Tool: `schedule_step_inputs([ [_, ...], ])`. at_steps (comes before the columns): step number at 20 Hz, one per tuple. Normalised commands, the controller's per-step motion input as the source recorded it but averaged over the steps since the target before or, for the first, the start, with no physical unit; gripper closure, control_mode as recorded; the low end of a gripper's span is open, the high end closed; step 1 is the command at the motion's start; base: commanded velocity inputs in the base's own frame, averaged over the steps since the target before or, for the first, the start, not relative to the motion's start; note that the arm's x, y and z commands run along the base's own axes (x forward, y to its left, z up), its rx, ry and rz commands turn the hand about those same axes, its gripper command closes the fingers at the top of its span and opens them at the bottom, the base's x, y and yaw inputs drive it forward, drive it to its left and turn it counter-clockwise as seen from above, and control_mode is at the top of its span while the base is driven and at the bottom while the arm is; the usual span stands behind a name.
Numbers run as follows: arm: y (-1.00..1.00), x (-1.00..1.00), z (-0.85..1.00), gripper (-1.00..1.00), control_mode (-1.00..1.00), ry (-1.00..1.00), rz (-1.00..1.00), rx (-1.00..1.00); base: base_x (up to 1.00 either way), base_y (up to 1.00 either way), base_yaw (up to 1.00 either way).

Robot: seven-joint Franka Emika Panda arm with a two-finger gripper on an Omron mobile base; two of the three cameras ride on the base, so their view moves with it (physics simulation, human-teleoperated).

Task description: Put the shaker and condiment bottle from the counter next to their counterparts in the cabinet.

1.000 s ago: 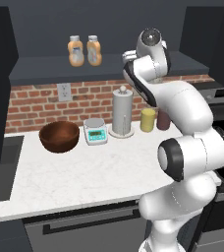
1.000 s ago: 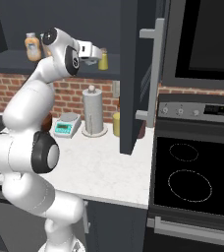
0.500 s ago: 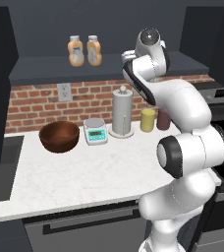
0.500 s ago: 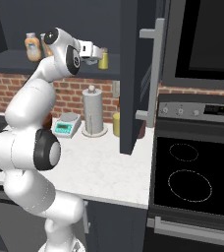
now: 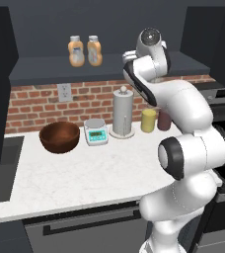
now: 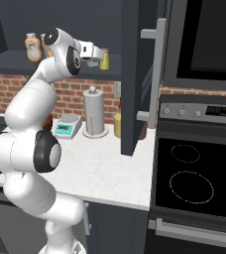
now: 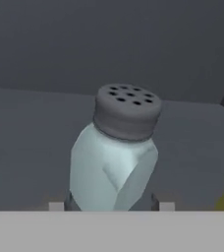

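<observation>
We see the gripper [image 6: 101, 53] up at the cabinet [image 5: 109, 66] shelf, and w/ the jaws now parted off the shaker [image 7: 115, 157] vs clamped a sec ago. In the hand view the shaker stands on the shelf board between the tips, leaning a bit, grey cap at 12 o'clock; a yellow-green sliver of its counterpart [image 6: 104, 60] sits at 4 o'clock. So shaker looks delivered. 2 orange-tan bottles [image 5: 85, 50] already stand together on the shelf at 10 o'clock from the arm. The bench [image 5: 75, 178] carries other items.

Wooden bowl [image 5: 59, 137], scale [image 5: 95, 132], paper-towel roll [image 5: 123, 112] by brick wall [image 5: 35, 101].
</observation>
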Motion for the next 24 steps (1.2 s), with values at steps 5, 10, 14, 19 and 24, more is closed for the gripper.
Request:
schedule_step_inputs([
  [5,0.0,-0.16,0.07,-1.0,-1.0,0.0,0.0,0.0,0.0,0.0,0.0],
  [10,0.0,-0.34,0.11,-1.0,-1.0,-0.01,0.0,0.0,0.0,0.0,0.0],
  [14,0.03,-0.56,0.01,-1.0,-1.0,-0.03,0.0,0.0,0.0,0.0,0.0],
  [19,0.0,-0.94,-0.01,-1.0,-1.0,0.01,0.0,0.0,0.0,0.0,0.0],
  [24,0.0,-1.0,0.01,-1.0,-1.0,-0.01,0.0,0.03,0.0,0.0,0.0],
])
